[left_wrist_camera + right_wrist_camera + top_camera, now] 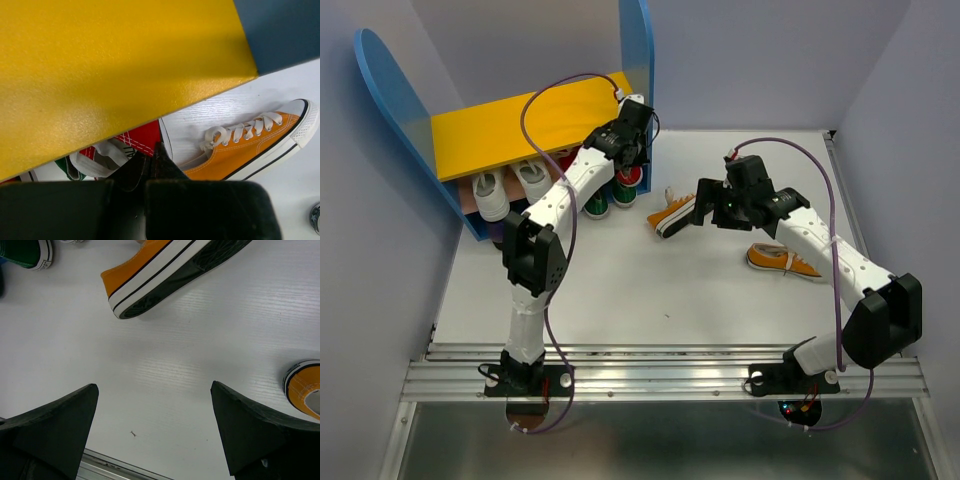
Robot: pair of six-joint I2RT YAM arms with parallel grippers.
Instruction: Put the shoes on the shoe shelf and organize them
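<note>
Leftward, stretches long to the shoe shelf (395,90) at its right end, clenching left fingers (165,167) on a red shoe (142,139) under the yellow board (100,65), clearest from the wrist. Rightward, bends over the bench (620,290), holding right fingers (55,425) released between a tipped orange shoe (672,215), tread showing, and an upright second orange shoe (785,260).

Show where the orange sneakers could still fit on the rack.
The rack's yellow top board is bare between the blue side panels. The tier beneath is crowded: small canvas sneakers line it, with the white left arm across its right end. White tabletop before both arms is open.
</note>
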